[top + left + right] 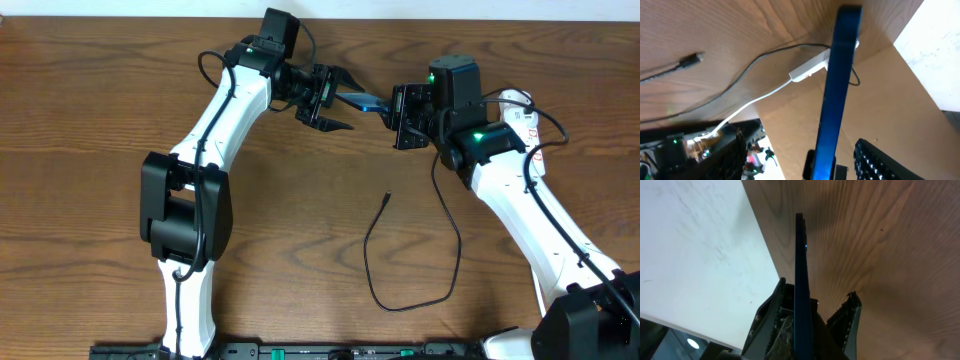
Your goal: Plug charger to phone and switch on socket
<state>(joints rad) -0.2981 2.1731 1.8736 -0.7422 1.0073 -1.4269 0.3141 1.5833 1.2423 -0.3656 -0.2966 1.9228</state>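
The phone (365, 100) hangs above the table between both grippers, its blue screen showing. My right gripper (400, 115) is shut on one end of it; in the right wrist view the phone (800, 270) stands edge-on between the jaws. My left gripper (342, 100) is open, its fingers spread on either side of the phone's other end. In the left wrist view one finger (875, 160) stands apart from the phone (837, 90). The charger (440, 290) loops loose on the table, tip (388, 197) free. The socket (520, 112) lies partly under my right arm.
The wooden table (100, 100) carries both arm bases along its front edge. In the left wrist view the socket (810, 70), its white cord and the charger tip (690, 60) lie on the wood. A white surface (700, 255) lies past the table's edge.
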